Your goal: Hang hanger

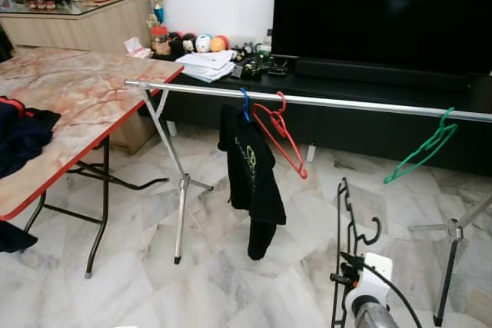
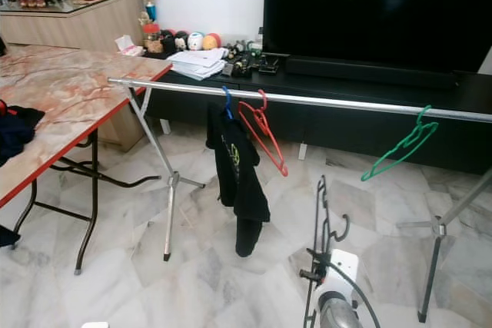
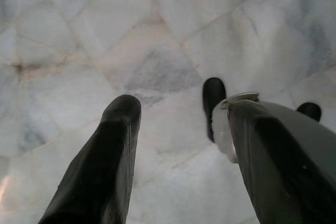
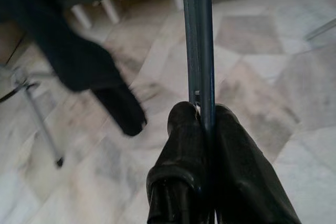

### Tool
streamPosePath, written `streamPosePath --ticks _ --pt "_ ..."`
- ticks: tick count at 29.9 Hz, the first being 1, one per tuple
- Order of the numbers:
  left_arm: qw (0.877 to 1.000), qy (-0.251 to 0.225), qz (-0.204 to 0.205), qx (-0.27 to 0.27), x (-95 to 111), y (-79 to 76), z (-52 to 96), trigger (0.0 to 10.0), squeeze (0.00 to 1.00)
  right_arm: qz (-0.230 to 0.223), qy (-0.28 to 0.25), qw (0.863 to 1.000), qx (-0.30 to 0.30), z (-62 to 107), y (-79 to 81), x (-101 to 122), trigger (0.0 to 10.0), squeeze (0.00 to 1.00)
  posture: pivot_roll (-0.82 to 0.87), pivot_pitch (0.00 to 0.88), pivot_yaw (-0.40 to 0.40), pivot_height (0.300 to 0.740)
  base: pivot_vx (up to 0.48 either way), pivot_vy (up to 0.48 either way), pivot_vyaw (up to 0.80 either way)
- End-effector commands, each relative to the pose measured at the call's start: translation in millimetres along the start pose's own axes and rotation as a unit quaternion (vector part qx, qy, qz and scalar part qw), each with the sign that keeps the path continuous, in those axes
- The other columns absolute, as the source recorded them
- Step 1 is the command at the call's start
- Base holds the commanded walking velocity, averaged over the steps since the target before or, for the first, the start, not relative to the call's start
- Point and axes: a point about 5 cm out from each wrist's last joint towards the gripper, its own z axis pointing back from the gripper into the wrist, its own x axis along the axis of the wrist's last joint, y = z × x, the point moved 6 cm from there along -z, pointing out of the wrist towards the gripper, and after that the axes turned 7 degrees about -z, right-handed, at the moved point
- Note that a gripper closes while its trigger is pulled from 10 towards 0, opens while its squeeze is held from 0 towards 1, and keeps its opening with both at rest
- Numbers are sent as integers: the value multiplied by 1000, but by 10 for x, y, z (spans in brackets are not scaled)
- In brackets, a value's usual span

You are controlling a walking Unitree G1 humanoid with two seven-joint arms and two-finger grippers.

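Right claw (image 4: 202, 116): fingers pressed together on the black hanger (image 1: 342, 243), pinching its thin frame edge-on. The hanger stands nearly upright at 5 o'clock in the left eye view, below the rail, its hook (image 1: 372, 233) turned toward 3 o'clock; this upright hold probably keeps the hook free to go over the bar.

Left claw (image 3: 173, 129): fingers spread apart, holding nothing, pointing down at the marble floor (image 3: 157, 40); the arm appears idle.

Rail (image 1: 323, 102): silver bar of a drying rack, running from 9 to 3 o'clock across the head views, resting on tripod legs (image 1: 181, 190).

Already hung: blue hanger (image 1: 244, 105) carrying a black shirt (image 1: 250, 174), red hanger (image 1: 280, 140) just beside it, green hanger (image 1: 423, 151) well apart toward 3 o'clock.

Free span: the bare rail between red and green hangers, directly above the held hanger, seems the likely target.

Desk (image 1: 77, 97): marble-patterned top at 9 o'clock, dark clothing (image 1: 21, 134) on it.

Stage: hanger gripped, not yet raised to the rail.
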Motion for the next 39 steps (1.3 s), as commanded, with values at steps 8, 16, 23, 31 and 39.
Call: streamPosePath --ticks 8,16,23,31,39 --pt "999 40 3 5 -310 50 47 10000 0 17 -12 1000 2 8 17 21 10000 0 -70 0 18 740 0 0 0" --pt "999 43 4 6 -336 136 62 10000 0 2 -7 1000 27 9 161 -22 10000 0 -76 0 25 740 217 0 0" --pt "999 32 1 1 -241 54 36 10000 0 10 -8 999 41 -3 227 0 10000 0 -69 0 23 740 295 0 0" --pt "1000 31 1 1 -187 18 21 10000 0 5 -8 999 40 -12 251 10 10000 0 -66 0 24 740 376 0 0" --pt "1000 28 1 3 -180 58 24 10000 0 12 7 999 51 -13 300 -41 10000 0 -63 0 22 740 382 0 0"
